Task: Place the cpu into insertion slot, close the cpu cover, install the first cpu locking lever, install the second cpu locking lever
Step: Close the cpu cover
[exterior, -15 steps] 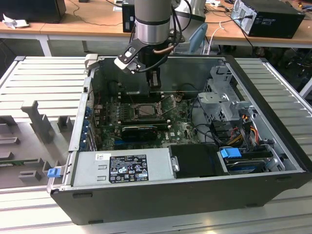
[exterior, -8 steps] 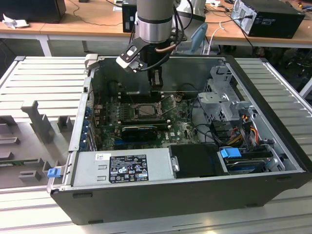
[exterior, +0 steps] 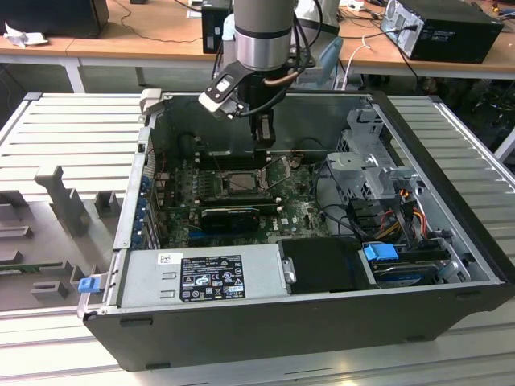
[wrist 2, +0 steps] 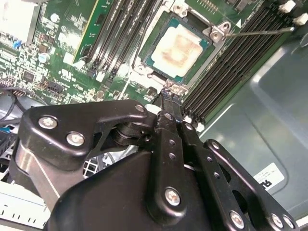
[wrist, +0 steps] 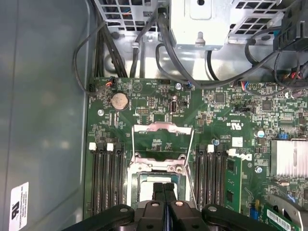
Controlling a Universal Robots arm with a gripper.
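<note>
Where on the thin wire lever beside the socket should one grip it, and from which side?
Take the locking lever near its free end, likely from above, pinching across the wire: it is a thin straight rod reaching out over the memory slots.

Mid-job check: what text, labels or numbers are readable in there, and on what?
Nothing can be quoted.
On the power supply, black label: print too small.
On the case wall, white sticker: marks blurred.
On the motherboard: lettering too small.
On the cpu: no legible print.
</note>
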